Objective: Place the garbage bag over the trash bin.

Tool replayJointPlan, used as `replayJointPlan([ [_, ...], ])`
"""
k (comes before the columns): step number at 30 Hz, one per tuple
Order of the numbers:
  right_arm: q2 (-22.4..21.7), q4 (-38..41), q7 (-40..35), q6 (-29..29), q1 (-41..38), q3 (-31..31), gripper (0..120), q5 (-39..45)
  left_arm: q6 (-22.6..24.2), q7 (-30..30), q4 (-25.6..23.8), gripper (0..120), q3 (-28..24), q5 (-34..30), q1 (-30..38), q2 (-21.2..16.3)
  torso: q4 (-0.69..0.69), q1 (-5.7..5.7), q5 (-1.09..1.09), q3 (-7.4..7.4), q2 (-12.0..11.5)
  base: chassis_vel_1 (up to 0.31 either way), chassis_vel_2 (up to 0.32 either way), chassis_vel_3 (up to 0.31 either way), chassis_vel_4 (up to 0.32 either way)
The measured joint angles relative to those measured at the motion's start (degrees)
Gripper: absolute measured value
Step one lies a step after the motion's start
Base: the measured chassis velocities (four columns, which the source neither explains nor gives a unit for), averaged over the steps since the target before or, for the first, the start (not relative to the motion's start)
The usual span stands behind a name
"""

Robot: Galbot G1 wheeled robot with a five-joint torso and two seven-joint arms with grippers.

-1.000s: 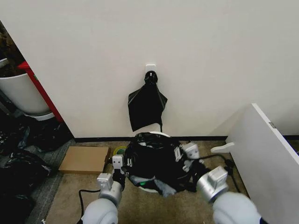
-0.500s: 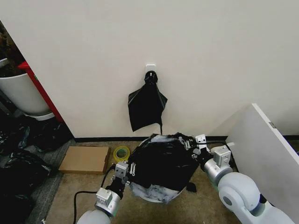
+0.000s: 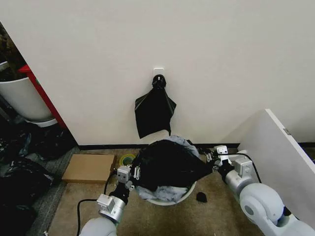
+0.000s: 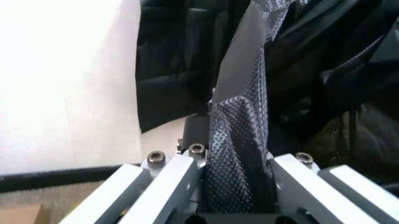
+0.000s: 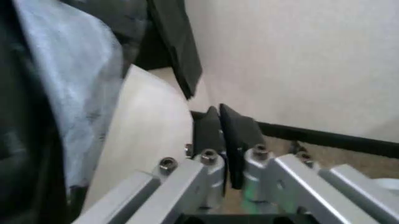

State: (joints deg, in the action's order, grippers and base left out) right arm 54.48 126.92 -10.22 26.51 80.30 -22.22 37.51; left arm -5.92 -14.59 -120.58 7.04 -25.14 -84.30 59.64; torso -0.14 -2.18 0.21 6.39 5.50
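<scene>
The garbage bag [image 3: 167, 164] is seen held by the left gripper above the trash bin [image 3: 170, 197], which stands on the floor close to the wall, below the black bags bunched at a white hook [image 3: 154, 110]. The task is judged to be partly done: the bag is spread over the bin's mouth, yet the white rolled rim is left uncovered along the near side, and the film is held above the opening rather than tucked round the rim. What remains, as far as can be judged, is for the bag's edge to be drawn down over the rim all the way round and then let go. The left gripper [image 3: 132, 175] is held low at the bin's left side, its arm reaching forward from the lower edge of the head view; in the left wrist view a twisted strip of the bag [image 4: 240, 154] is seen clamped between its closed fingers [image 4: 174, 186]. The right gripper [image 3: 212, 158] is held at the bin's right side, at the bag's far corner, with the forearm angled in from the right. In the right wrist view its fingers [image 5: 209, 133] are pressed together, and nothing is seen pinched there, the bag lying off to the left.
</scene>
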Motion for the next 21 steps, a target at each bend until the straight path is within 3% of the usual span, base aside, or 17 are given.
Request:
replayJointPlan([
  [5, 2.8, 3.2, -2.2, -1.0, 1.1, -2.9, 23, 1.8, 2.1, -1.3, -0.7, 2, 0.2, -3.2, 0.0, -0.4, 0.01, 0.0, 0.0, 0.0, 0.0, 0.0, 0.0, 0.0, 0.0],
  [13, 3.1, 6.8, -3.5, -2.5, 3.9, -9.5, 48, 6.2, 5.0, -3.4, -0.8, 2, 0.4, -6.7, 0.6, -0.7, 0.02, 0.0, 0.0, 0.0, 0.0, 0.0, 0.0, 0.0, 0.0],
  [16, 2.9, 10.7, 0.7, -4.1, 8.2, -12.0, 59, 5.5, 7.8, -5.2, -1.0, 2, 0.5, -8.9, 1.6, -0.7, 0.02, 0.0, -0.01, 0.0, 0.0, 0.0, 0.0, 0.0, 0.0],
  [20, 1.9, 15.8, 11.8, -8.4, 19.3, -10.2, 79, -6.4, 9.9, -5.9, -1.1, 2, 0.5, -10.5, 3.2, -1.4, -0.02, 0.0, -0.02, -0.01, 0.0, 0.0, 0.0, 0.0, 0.0],
  [21, 1.9, 15.8, 11.8, -8.4, 19.3, -10.2, 79, -6.4, 9.9, -5.9, -1.1, 2, 0.5, -10.5, 3.2, -1.4, -0.02, 0.0, -0.02, -0.01, 0.0, 0.0, 0.0, 0.0, 0.0],
])
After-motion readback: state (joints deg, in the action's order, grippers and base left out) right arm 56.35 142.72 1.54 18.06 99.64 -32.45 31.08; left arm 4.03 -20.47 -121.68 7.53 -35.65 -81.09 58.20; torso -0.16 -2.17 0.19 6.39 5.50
